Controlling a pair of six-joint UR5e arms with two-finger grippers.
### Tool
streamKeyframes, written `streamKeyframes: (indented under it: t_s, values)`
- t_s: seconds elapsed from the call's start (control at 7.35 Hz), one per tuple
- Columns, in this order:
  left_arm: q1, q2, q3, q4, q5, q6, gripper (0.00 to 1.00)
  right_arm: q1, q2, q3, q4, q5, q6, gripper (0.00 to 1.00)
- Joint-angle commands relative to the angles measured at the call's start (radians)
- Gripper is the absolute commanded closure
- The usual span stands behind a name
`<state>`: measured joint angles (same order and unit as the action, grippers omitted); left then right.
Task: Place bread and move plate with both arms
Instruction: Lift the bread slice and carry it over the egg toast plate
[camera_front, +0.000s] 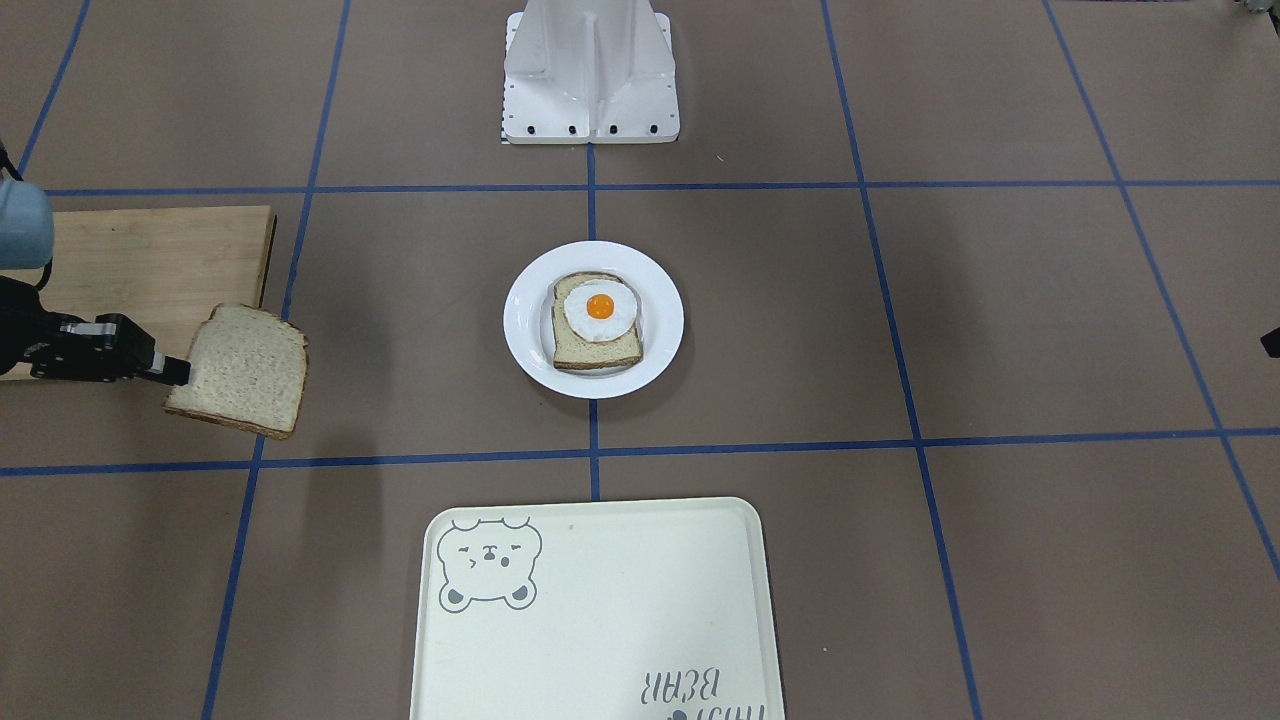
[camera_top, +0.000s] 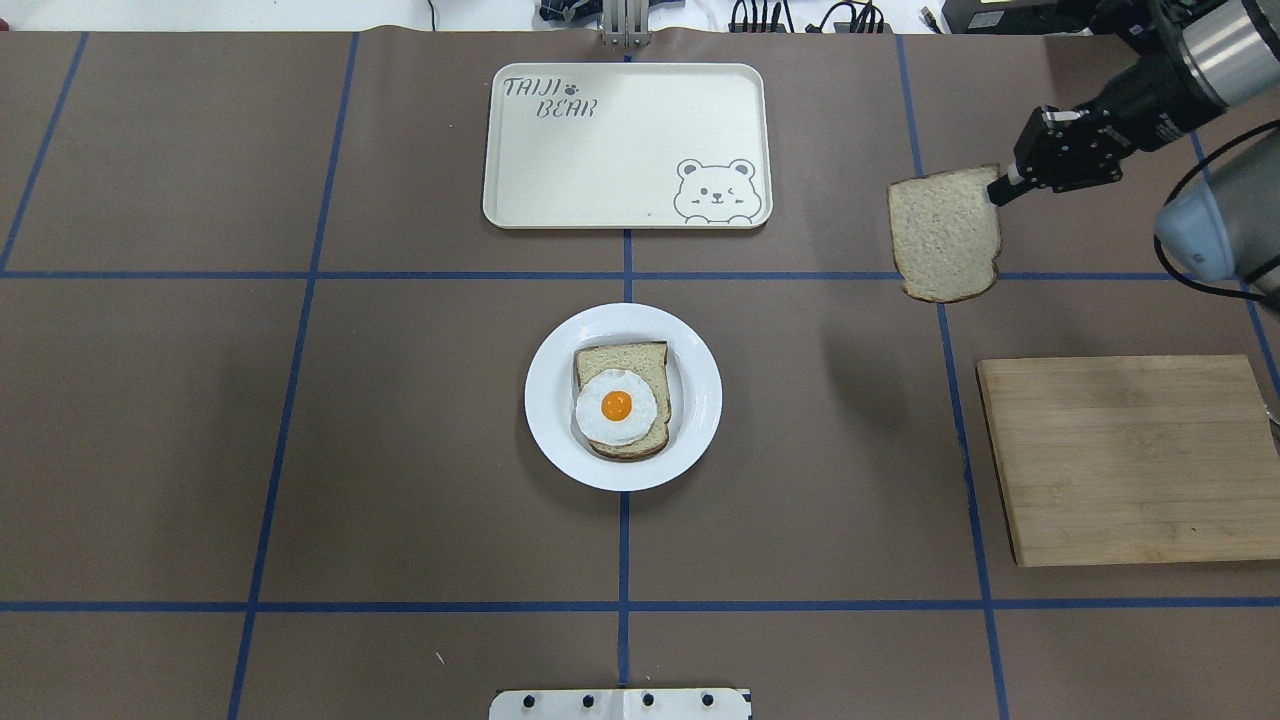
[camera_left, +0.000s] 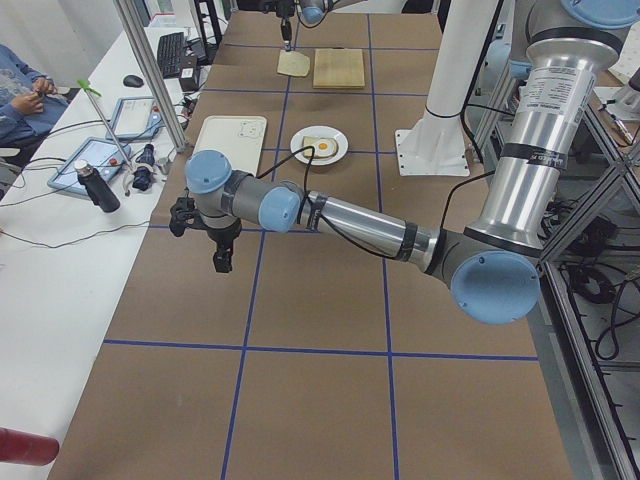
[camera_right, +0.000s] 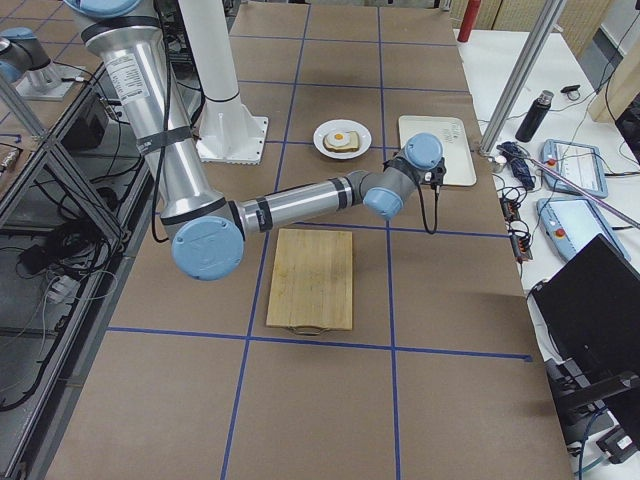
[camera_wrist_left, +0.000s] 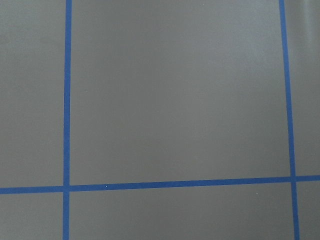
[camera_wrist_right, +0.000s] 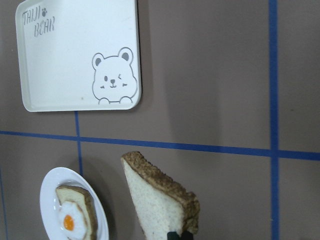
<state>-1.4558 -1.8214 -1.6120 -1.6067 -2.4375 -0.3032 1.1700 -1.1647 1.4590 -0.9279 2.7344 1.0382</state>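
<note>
My right gripper (camera_top: 1000, 188) is shut on one edge of the plain bread slice (camera_top: 945, 235) and holds it above the table, off to the plate's right and farther from me. It shows at the left of the front-facing view (camera_front: 243, 370) and in the right wrist view (camera_wrist_right: 160, 200). The white plate (camera_top: 555, 400) sits at the table's middle, carrying a bread slice with a fried egg (camera_top: 617, 405). My left gripper (camera_left: 220, 262) hangs over bare table far to the left. It shows only in the exterior left view, and it is wide open.
A cream tray with a bear drawing (camera_top: 625, 145) lies beyond the plate. A wooden cutting board (camera_top: 1130, 460) lies at the right, nearer than the held bread. The white robot base (camera_front: 590, 75) stands at the near edge.
</note>
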Motion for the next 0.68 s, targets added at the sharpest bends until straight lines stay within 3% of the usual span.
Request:
streamKeyframes:
  t_s: [0.0, 0.41, 0.54]
  values:
    - [0.000, 0.011, -0.005, -0.025, 0.000, -0.019, 0.02, -0.131, 0.095, 0.016, 0.009, -0.022, 0.119, 1.00]
    - [0.002, 0.013, -0.008, -0.025, 0.000, -0.027, 0.02, -0.410, 0.184, 0.067, 0.011, -0.299, 0.279, 1.00]
    - [0.002, 0.013, -0.008, -0.025, 0.000, -0.034, 0.02, -0.496, 0.218, 0.067, 0.011, -0.434, 0.334, 1.00]
